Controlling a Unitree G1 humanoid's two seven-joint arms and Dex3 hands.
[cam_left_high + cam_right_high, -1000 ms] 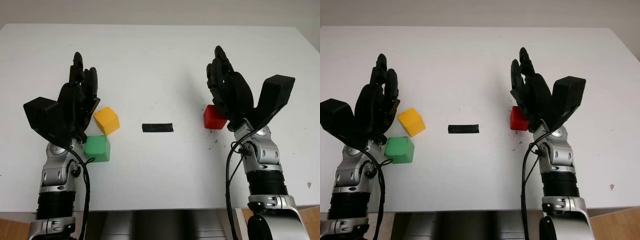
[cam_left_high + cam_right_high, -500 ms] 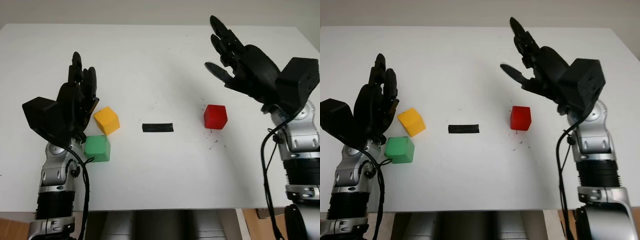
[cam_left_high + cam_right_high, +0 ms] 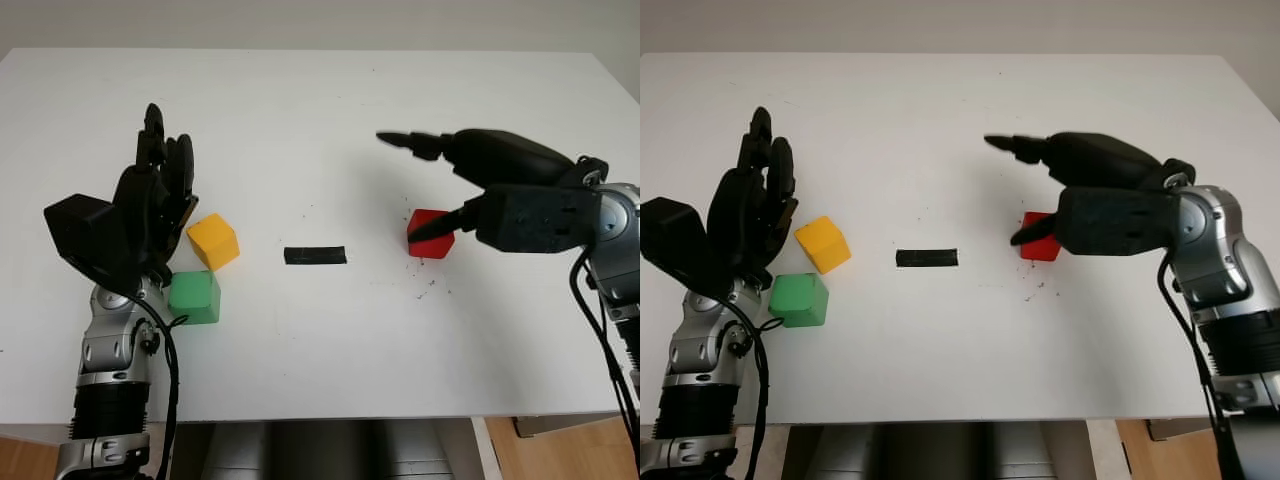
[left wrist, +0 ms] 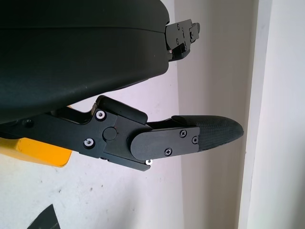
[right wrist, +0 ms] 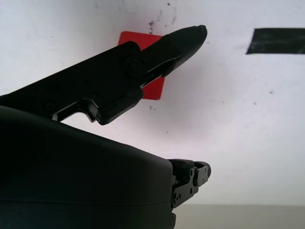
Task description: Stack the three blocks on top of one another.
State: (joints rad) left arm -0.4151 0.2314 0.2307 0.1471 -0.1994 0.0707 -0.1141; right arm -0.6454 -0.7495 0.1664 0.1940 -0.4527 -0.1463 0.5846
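Observation:
The red block (image 3: 432,244) sits right of the table's centre. My right hand (image 3: 405,185) hovers open over it, turned sideways: the long fingers (image 3: 420,142) reach past its far side and the thumb (image 3: 440,227) crosses its top face. In the right wrist view the thumb (image 5: 162,47) covers part of the red block (image 5: 153,88). At the left, the yellow block (image 3: 213,241) lies tilted just behind the green block (image 3: 195,297). My left hand (image 3: 150,195) stays upright and open beside them, holding nothing; the yellow block (image 4: 38,151) shows at its palm.
A short strip of black tape (image 3: 315,255) lies on the white table (image 3: 320,120) between the two groups of blocks. The table's front edge runs close to both forearms. Small dark specks mark the surface around the red block.
My right hand has come down from its raised pose and rolled sideways over the red block, with the forearm shifted right. The left hand and all three blocks have stayed put.

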